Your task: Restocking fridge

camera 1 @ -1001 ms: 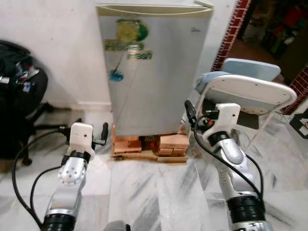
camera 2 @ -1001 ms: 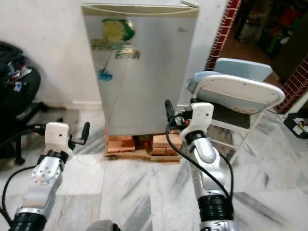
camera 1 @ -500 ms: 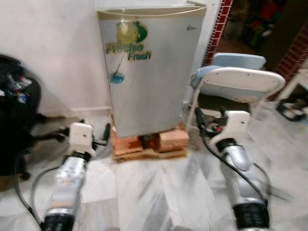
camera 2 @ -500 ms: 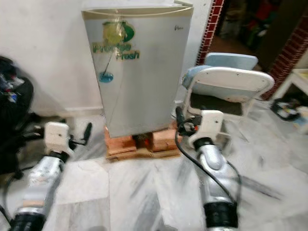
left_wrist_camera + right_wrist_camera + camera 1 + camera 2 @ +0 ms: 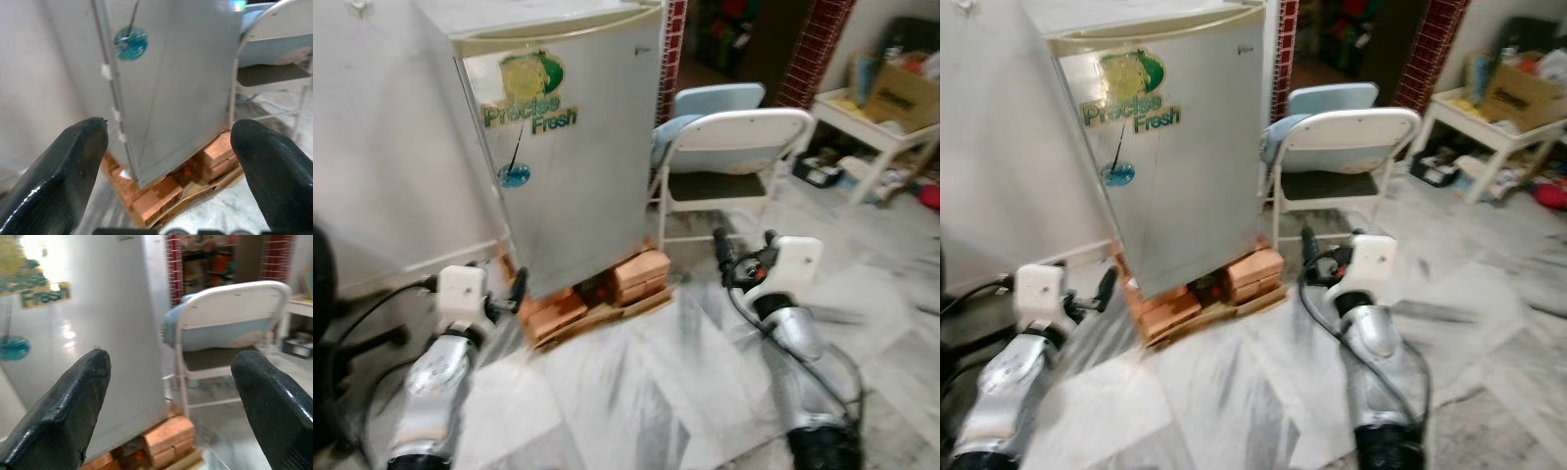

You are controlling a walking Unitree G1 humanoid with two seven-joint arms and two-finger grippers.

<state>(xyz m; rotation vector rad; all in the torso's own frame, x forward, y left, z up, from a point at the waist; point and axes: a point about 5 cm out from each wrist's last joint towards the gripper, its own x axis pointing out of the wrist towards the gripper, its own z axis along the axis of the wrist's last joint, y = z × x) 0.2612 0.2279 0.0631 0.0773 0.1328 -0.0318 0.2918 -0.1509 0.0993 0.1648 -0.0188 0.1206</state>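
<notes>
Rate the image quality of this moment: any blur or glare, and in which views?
Both eye views: motion-smeared floor and arms, though the fridge label is legible. Left wrist view: fairly sharp on the bricks. Right wrist view: glare washes out the fridge door; chair soft.

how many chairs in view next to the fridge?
2. A white-framed folding chair stands just right of the fridge, and a light blue chair sits directly behind it, mostly hidden by the first. More could be hidden behind those two.
</notes>
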